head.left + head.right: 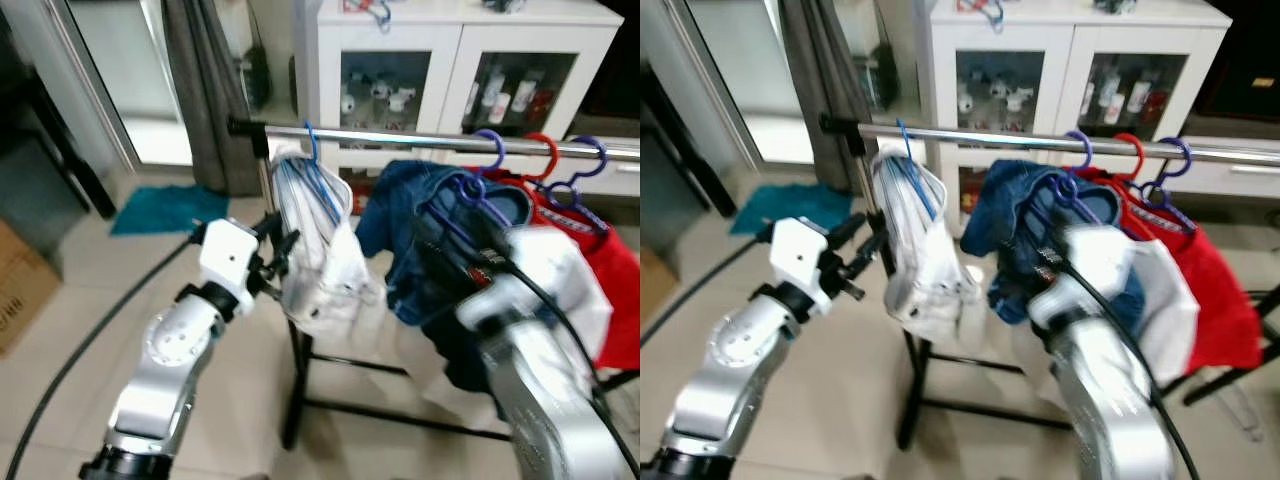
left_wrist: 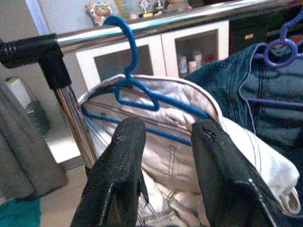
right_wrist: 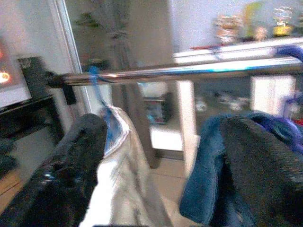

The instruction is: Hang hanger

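With the blue hanger [image 1: 312, 172] and its white garment [image 1: 325, 255] hooked on the rail [image 1: 420, 140] at upper centre, my left gripper [image 2: 163, 142] spreads wide just beside it, my right gripper [image 3: 156, 165] likewise empty, and pulling back seems next.

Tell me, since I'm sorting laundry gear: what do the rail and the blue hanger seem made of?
The shiny silver clothes rail looks like polished metal, mirror-bright with reflections. The thin blue hanger looks like smooth moulded plastic with a soft gloss, though coated wire is possible.
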Motion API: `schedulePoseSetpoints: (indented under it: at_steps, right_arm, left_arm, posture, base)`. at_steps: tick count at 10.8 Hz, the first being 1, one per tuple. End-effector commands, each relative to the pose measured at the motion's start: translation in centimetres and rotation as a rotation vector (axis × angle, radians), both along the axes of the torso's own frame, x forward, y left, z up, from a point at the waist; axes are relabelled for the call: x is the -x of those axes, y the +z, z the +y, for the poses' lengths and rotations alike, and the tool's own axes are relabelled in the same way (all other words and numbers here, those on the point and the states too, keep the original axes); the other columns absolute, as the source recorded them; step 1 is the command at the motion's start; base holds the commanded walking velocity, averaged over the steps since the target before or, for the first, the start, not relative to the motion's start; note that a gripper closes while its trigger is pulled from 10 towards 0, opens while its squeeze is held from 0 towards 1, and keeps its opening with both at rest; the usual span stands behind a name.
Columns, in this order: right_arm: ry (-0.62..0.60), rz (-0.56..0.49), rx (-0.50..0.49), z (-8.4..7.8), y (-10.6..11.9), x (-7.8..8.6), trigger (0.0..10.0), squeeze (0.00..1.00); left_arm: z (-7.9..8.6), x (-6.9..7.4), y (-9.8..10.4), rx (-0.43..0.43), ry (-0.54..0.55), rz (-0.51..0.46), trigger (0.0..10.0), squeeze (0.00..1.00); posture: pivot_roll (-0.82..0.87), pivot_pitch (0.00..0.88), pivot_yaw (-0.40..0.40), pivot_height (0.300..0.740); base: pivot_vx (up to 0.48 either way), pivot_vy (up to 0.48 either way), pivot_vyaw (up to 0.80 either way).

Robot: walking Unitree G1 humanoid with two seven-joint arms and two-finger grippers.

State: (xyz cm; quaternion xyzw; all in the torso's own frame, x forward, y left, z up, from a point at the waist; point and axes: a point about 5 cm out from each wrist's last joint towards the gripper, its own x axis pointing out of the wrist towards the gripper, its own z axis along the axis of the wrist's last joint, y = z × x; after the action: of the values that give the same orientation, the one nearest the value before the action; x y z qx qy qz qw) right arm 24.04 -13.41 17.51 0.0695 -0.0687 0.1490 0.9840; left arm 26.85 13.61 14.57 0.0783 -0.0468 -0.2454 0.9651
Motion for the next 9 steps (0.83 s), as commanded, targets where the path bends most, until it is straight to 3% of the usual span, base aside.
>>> schedulePoseSetpoints:
  at_steps: [1,2,4,5,7,9]
  right_arm:
    - [-0.024,0.044,0.036,-0.4,-0.4,-0.4,10.0,1.00]
    - [-0.038,0.069,0.083,-0.5,-0.1,-1.4,10.0,1.00]
    - [-0.095,0.072,0.087,-1.0,0.1,-2.4,10.0,1.00]
    - [-0.113,0.085,0.104,-1.1,-0.4,-2.4,10.0,0.00]
    - [-0.168,0.109,0.110,-1.5,-0.9,-2.5,10.0,0.00]
    - [-0.225,0.148,0.153,-3.1,-0.9,-4.0,10.0,0.00]
  left_arm:
    - [-0.2,-0.1,0.3,-0.008,-0.003,-0.010,10.0,0.00]
    - [-0.2,-0.2,0.0,-0.016,-0.005,0.014,10.0,0.00]
    - [0.0,-0.3,0.1,-0.025,0.014,0.017,10.0,0.00]
    - [0.2,-0.6,0.2,-0.029,0.039,0.004,10.0,0.00]
    - [-0.3,-0.9,0.4,0.003,0.037,0.013,10.0,0.00]
    - [-1.4,-0.7,0.4,0.020,-0.054,0.033,10.0,0.00]
  posture:
    - [0.02,0.000,0.048,0.740]
    - [0.03,0.000,0.035,0.740]
    - [0.04,0.000,0.023,0.740]
    - [0.04,0.000,0.019,0.740]
    - [0.03,0.000,0.024,0.740]
    - [0.02,0.000,0.028,0.740]
  base:
    - [0.000,0.000,0.00]
    - [0.000,0.000,0.00]
    - [0.000,0.000,0.00]
    - [0.000,0.000,0.00]
    - [0.000,0.000,0.00]
    - [0.000,0.000,0.00]
